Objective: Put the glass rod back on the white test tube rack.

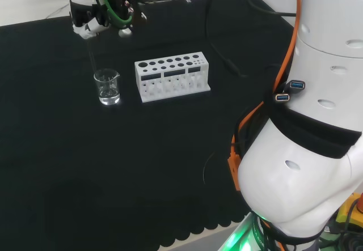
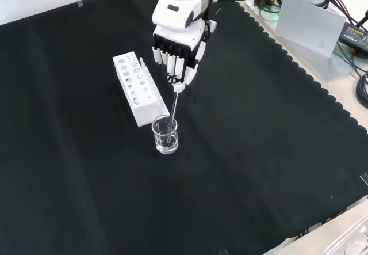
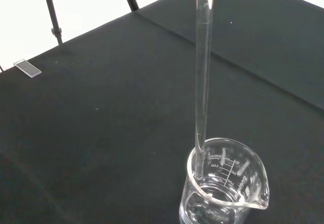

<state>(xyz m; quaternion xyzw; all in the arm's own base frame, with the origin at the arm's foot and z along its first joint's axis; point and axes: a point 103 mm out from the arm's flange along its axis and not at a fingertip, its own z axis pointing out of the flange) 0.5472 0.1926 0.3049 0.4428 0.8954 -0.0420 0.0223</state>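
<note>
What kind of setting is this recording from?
Most likely a robotics lab staged as a chemistry bench. A white test tube rack and a clear beaker stand on black cloth, and the hand holds a glass rod whose lower end is in the beaker. Cables and equipment sit at the bench's edge.

On your black cloth you have a small clear glass beaker standing upright just in front of the rack's near end in the front view, with a little clear liquid at its bottom. The wrist view shows its pouring spout and printed graduations. Beyond the cloth's scalloped edge, cables lie at upper right.
</note>
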